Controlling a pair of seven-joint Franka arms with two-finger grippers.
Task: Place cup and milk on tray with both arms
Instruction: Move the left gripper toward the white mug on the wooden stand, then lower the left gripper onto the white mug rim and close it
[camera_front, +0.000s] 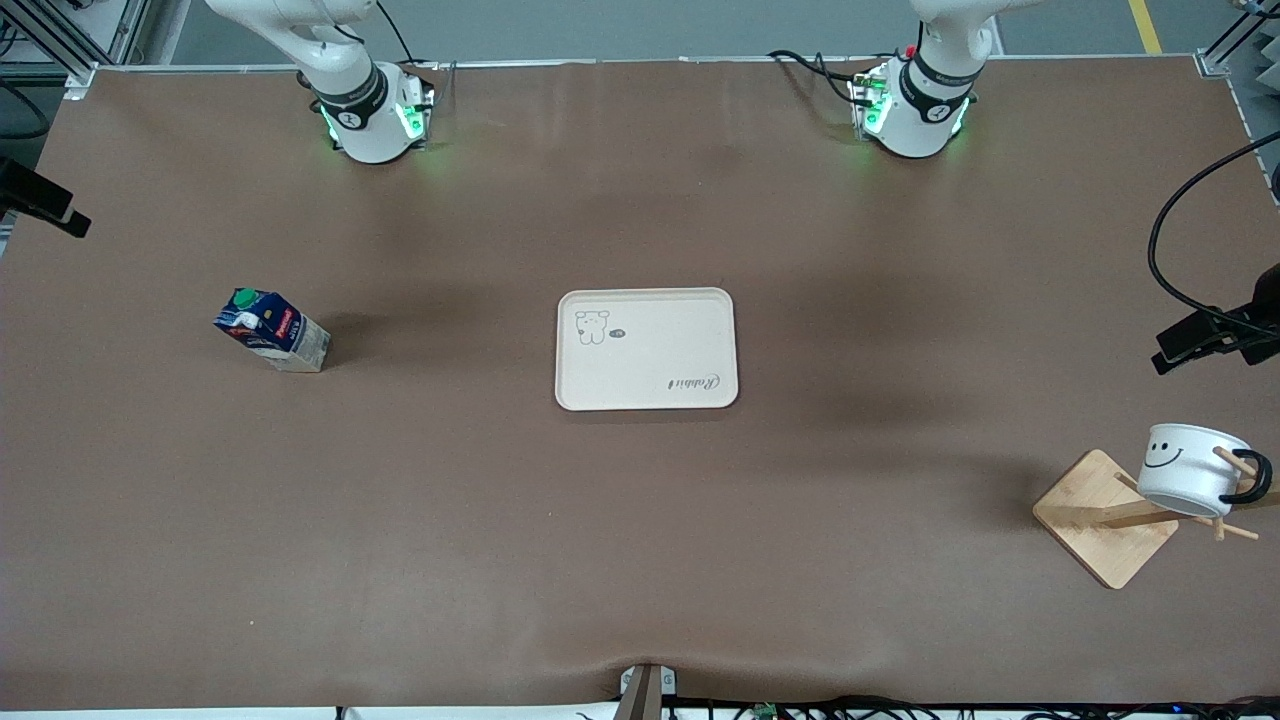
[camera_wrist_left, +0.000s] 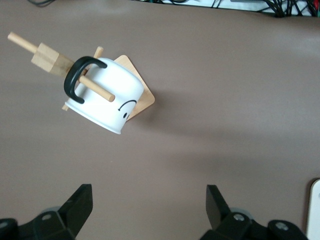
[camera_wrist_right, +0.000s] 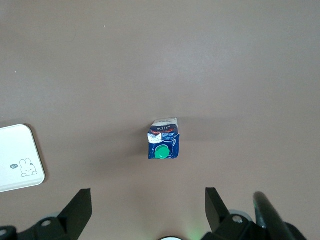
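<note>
Front view: both grippers raised, jaws apart

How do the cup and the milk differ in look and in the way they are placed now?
The cup is white and round with a smiley face; the milk is a dark-blue box with a green cap. The cup hangs tilted on a wooden rack; the milk stands on the table. Neither is on the tray.

Rack pegs (camera_wrist_left: 95, 89) thru cup (camera_wrist_left: 112, 95) handle block straight lift; milk (camera_front: 272, 330) unobstructed.
</note>
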